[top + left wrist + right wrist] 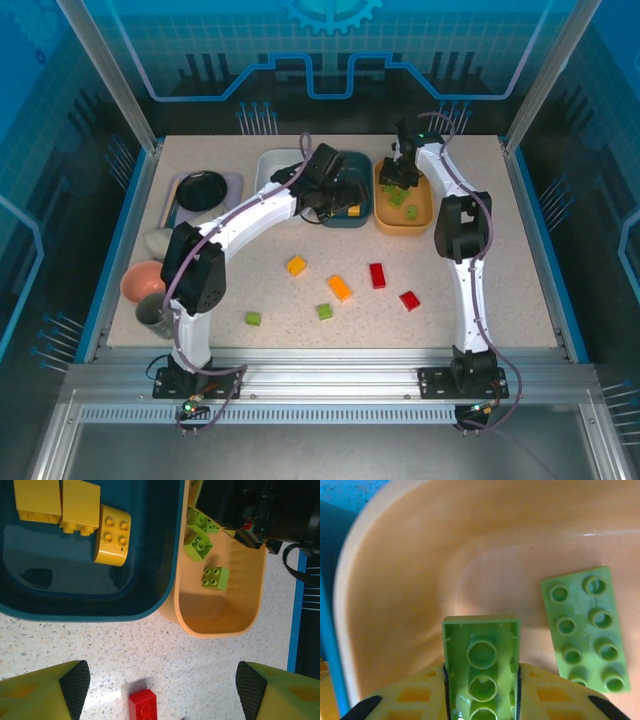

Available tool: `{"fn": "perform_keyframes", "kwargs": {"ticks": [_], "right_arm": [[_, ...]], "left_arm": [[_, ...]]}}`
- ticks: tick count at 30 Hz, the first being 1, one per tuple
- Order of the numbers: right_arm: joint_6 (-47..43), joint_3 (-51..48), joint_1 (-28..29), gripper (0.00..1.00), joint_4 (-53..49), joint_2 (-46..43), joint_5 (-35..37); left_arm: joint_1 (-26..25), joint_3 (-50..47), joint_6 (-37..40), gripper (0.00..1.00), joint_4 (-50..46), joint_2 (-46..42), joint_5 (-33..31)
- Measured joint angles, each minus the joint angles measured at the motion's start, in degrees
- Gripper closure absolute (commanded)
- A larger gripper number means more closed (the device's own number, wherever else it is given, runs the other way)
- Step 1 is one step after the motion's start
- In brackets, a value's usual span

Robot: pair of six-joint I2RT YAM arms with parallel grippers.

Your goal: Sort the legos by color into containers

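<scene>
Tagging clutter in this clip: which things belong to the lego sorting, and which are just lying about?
Job: loose legos; white container; teal container with yellow bricks; orange-yellow container with green bricks; green brick in the right gripper.
Lying about: black dish, lavender tray, pink cup, grey mug.

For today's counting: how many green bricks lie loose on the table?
2: one green brick near the left arm, the other green brick front centre. Arms may hide more.
</scene>
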Motion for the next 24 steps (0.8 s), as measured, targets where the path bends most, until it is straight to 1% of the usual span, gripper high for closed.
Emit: {"fn": "perform_keyframes", "kwargs": {"ticks": [3,5,7,9,12,13,16,19,22,24], "right_arm": [[0.1,0.6,0.0,0.47,-1.2,0.9,-0.7],[0.3,1.0,-0.1,0.4,-1.8,0.9,-0.9],[0.4,1.0,-0.1,0.37,-1.8,0.6,-0.9],[0.4,0.9,-0.1,0.37,-2.0,-0.2,-0.8],[0.3,-2.6,0.0,0.37,-1.5,-4.6,-0.3],[0.4,-4.7,0.1,0.38,-0.9,-7.1,0.1],[0.6,-15.2,0.7,0.38,1.4,-19.3,2.9],[1.0,-27.4,2.1,0.37,4.9,-34.7,5.3],[1.7,-40.2,3.3,0.35,8.0,-49.7,6.4],[2.0,-47.6,3.7,0.33,9.2,-57.5,6.8]], "left_arm": [[0.0,0.6,0.0,0.2,-0.4,0.4,0.1],[-0.1,0.9,0.2,0.2,-1.0,0.4,0.2],[-0.4,1.2,0.5,0.21,-1.7,0.4,0.6],[-1.0,1.5,0.6,0.22,-2.7,0.5,1.1],[-2.3,2.6,-0.1,0.23,-4.8,1.3,2.4],[-2.8,3.2,-0.5,0.24,-5.7,1.9,2.8],[-4.5,5.5,-2.9,0.25,-9.1,5.0,4.4],[-6.4,8.5,-5.2,0.25,-13.5,9.6,6.1],[-8.2,12.1,-7.1,0.23,-18.0,14.5,7.4],[-9.2,13.7,-8.3,0.21,-20.3,17.0,8.1]]}}
